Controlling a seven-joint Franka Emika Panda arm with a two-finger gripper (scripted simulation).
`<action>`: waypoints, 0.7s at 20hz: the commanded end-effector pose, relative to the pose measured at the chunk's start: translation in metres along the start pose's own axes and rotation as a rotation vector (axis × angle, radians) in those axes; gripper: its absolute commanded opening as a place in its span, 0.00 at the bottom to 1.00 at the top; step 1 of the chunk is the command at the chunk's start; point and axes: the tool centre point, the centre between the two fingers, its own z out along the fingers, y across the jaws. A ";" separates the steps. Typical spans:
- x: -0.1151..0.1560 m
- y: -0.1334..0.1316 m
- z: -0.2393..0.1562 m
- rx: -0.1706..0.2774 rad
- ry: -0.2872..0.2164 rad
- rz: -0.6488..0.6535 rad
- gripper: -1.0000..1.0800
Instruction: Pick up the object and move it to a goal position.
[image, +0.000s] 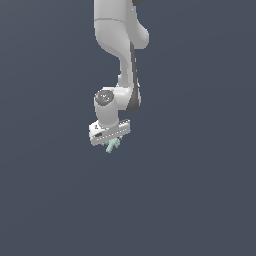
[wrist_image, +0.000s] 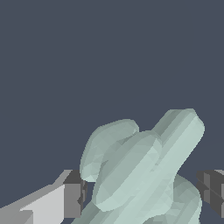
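The pincer (image: 112, 144) is closed on the mint-green pronged object (image: 113, 145), which hangs at its 6 o'clock side.

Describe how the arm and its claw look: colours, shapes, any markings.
The arm is smooth, rounded and white, with a dark strip down one side of a link and a grey round cap at a joint. The claw hangs from a flat white bar edged with a row of tiny dots. In the wrist view its fingers are white and blocky with dark grey tips. No cables show.

Plain dark slate-blue surface (image: 200, 200), uniform, no edges or markings
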 end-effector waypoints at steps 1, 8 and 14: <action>-0.001 -0.003 0.004 0.005 -0.006 -0.003 0.00; -0.001 0.000 0.000 0.000 -0.001 0.001 0.00; 0.001 -0.005 -0.008 0.000 -0.001 0.001 0.00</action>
